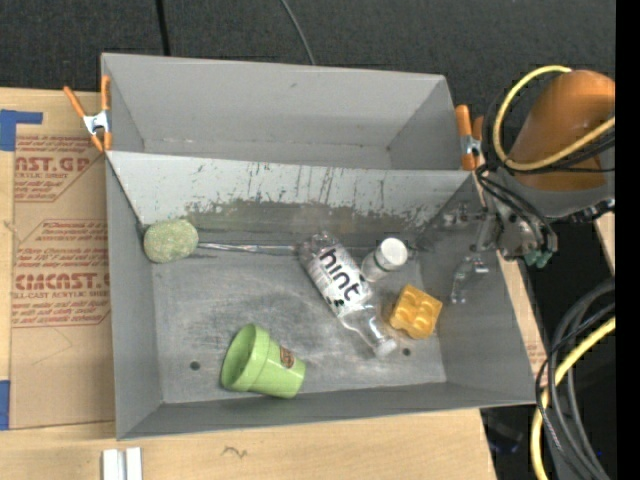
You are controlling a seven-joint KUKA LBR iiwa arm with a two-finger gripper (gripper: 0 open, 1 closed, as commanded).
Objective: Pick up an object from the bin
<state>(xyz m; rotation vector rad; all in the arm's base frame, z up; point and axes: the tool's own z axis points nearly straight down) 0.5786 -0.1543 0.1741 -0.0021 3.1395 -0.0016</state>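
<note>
Bottle (338, 280) lies diagonally, neck toward lower right, near end effector (465, 274), grip state indiscernible.

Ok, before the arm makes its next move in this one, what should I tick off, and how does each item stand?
1. Hand inside the bin: ok, it is over the right-hand slope.
2. Hand open for a grasp: cannot tell.
3. A thing close to the hand: ok, the yellow block lies just to its lower left, apart from it.
4. Yellow block free of neighbours: cannot tell, the neck of the clear "hint" bottle ends right beside it.
5. White-capped small bottle free: not ok, it lies against the "hint" bottle.
6. Easier things available: ok, the green cup and the pale green ball each lie alone.
</note>
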